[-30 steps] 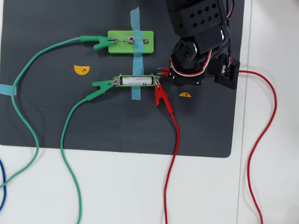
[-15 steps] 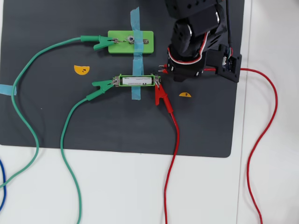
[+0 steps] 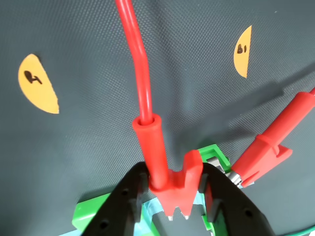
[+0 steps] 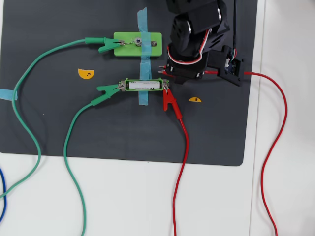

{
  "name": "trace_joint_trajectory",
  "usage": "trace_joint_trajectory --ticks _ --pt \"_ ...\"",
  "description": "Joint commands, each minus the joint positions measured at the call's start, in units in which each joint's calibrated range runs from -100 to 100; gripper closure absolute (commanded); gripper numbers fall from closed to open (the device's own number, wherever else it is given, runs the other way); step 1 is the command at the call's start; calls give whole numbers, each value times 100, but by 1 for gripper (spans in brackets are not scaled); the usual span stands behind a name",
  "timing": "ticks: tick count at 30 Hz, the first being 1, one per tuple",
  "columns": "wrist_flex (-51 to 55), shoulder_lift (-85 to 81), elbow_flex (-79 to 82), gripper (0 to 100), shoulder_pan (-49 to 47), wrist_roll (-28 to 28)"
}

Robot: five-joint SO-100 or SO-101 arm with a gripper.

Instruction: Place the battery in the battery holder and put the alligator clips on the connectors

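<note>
Overhead view: battery [image 4: 143, 85] inside battery holder [image 4: 124, 85].

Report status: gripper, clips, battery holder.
Gripper shut on red alligator clip, above the battery holder. Battery seated; green clip and a second red clip on holder ends. Nothing blocking.

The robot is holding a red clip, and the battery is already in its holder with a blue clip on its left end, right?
Almost. The clip on the battery holder's left end is green, not blue, as the overhead view shows. The rest is right: the fingers hold a red clip, and the battery is in.
</note>
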Motion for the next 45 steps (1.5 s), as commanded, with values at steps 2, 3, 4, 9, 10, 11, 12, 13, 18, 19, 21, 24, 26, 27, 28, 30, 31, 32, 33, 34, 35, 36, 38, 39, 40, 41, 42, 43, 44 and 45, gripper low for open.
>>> trace_joint_trajectory --ticks 2,3,4,9,10,11,12,13,18,19,21,24,26,27,28,30,31,32,33,34,35,36,38,39,40,41,42,43,44,45 --pt "-129 -664 319 99 110 4" --pt "-215 -740 371 99 110 4" --pt "-283 -783 433 99 110 4" --pt "-369 -834 538 99 110 4" --pt "-361 -834 573 99 110 4" --pt "-378 -876 669 99 110 4" --pt "-387 -910 775 99 110 9" --pt "-395 -919 854 99 110 14" --pt "-567 -936 1187 99 110 45" --pt "-567 -961 1196 99 110 45" --pt "-515 -1131 1213 99 110 51" --pt "-498 -1463 1345 99 110 56" --pt "-524 -1565 1397 99 110 56" --pt "-515 -1616 1406 99 110 56" --pt "-498 -1633 1406 99 99 56" --pt "-490 -1659 1406 99 79 56" --pt "-490 -1659 1415 99 69 56" --pt "-490 -1684 1441 99 49 45" --pt "-507 -1710 1485 99 49 30" --pt "-541 -1718 1520 99 39 25" --pt "-541 -1718 1547 99 39 19" --pt "-524 -1718 1573 99 29 19" --pt "-515 -1718 1678 99 39 35" --pt "-515 -1727 1740 99 39 45" --pt "-498 -1727 1775 99 29 51" --pt "-498 -1727 1801 99 19 51" --pt "-498 -1727 1810 99 19 51" --pt "-498 -1727 1810 99 19 51" --pt "-498 -1735 1810 99 9 51" --pt "-490 -1735 1810 99 -1 51"
